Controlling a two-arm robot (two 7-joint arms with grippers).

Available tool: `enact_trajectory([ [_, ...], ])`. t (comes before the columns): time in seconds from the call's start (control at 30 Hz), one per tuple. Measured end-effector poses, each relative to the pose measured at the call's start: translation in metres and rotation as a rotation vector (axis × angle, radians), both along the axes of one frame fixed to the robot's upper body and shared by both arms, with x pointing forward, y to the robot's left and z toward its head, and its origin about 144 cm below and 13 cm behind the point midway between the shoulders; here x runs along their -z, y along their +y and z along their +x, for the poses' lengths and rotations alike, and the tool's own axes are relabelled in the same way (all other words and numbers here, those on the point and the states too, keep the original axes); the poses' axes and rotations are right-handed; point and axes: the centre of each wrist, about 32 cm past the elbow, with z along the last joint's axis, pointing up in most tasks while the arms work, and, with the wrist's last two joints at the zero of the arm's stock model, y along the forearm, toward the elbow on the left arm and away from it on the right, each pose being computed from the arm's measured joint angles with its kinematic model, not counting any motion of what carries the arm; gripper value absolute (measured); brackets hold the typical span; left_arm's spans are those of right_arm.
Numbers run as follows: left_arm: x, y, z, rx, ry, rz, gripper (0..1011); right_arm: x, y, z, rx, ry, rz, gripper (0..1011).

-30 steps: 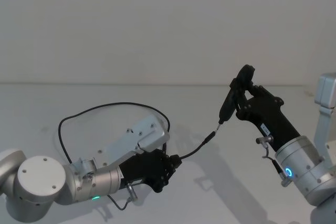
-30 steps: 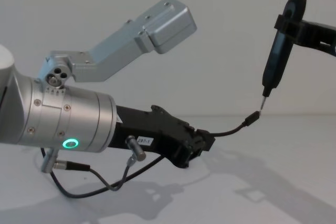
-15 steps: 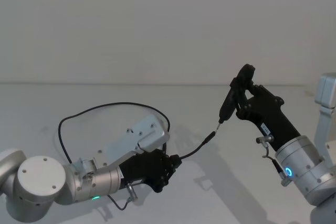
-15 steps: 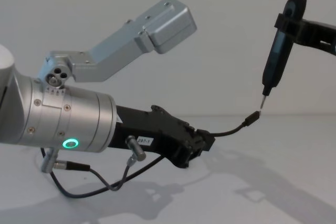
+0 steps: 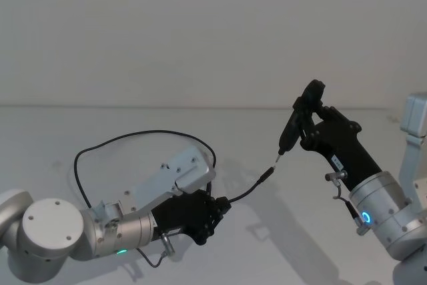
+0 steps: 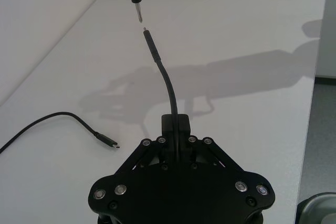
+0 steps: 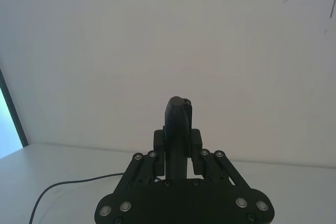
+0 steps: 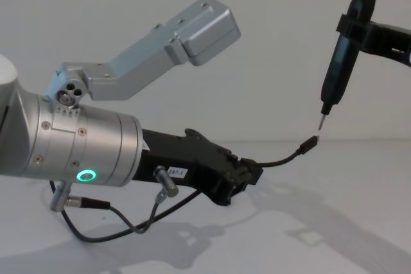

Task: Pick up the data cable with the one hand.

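The left gripper, low over the white table, was clamped on the data cable a short way behind 1 of its 2 plugs, so that the free plug stuck out ahead of the fingers and lifted off the surface. Behind the gripper, the cable ran back in a wide loop lying on the table, its other plug resting flat there. The right gripper, raised on the robot's right side, held a slim black pen-like tool upright, its metal tip poised just above the lifted plug, apart from it by a thin gap. By the look of it, the grasp was made and 1 end raised; most of the cable's length remained to be lifted.
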Motion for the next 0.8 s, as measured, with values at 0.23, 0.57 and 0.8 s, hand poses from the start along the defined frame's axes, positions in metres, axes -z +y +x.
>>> enact_trajectory([
  [0.23, 0.0, 0.0, 0.0, 0.0, 0.0, 0.0, 56, 0.0009, -0.0002, 0.0007, 0.0, 0.007, -0.01, 279],
  [0.57, 0.0, 0.0, 0.0, 0.0, 0.0, 0.0, 56, 0.0023, 0.0002, 0.0013, -0.01, 0.018, -0.021, 279],
  [0.8, 0.0, 0.0, 0.0, 0.0, 0.0, 0.0, 56, 0.003, 0.0003, 0.0014, -0.015, 0.021, -0.024, 279],
])
